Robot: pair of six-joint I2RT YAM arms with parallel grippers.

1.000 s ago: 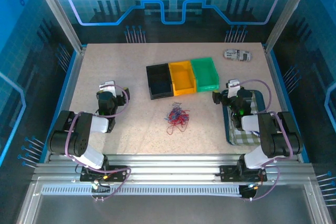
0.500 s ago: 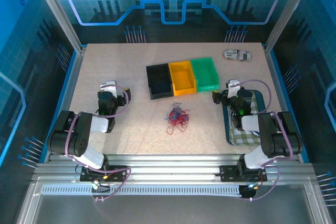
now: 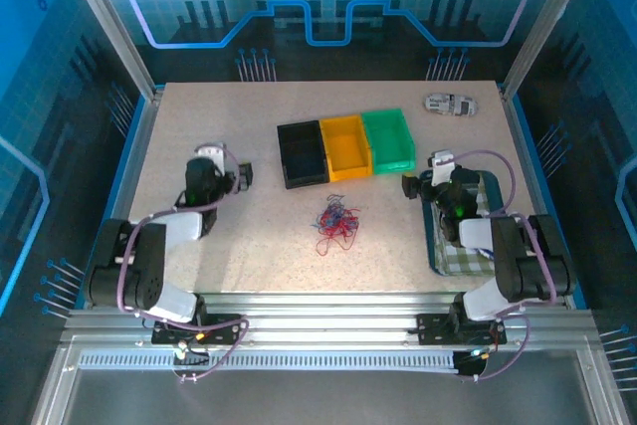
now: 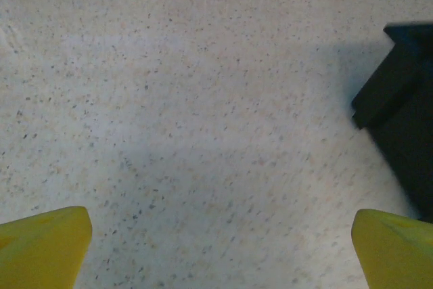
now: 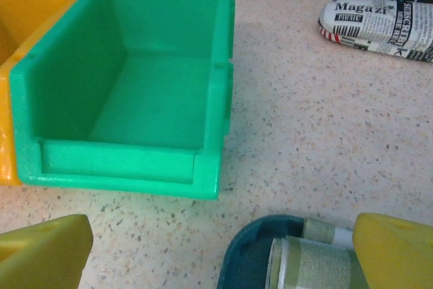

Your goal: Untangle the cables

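Speckled beige table (image 3: 249, 236) spans the middle of the top view. At centre left, left gripper (image 3: 206, 160): jaws spread wide, nothing between them. Its wrist view catches the black bin (image 4: 399, 120) at the right edge. At centre right, right gripper (image 3: 439, 162): jaws likewise parted and empty, at the upper-left corner of a teal tray (image 3: 432, 238). Upper centre, 3 bins touch in a row: black, yellow bin (image 3: 345, 146), green bin (image 3: 388, 139). Magazine-print roll (image 3: 450, 104) upper right. The cables (image 3: 335, 223): small red, blue and dark tangle, lower centre, near the yellow bin, between the 2 grippers, touching neither.
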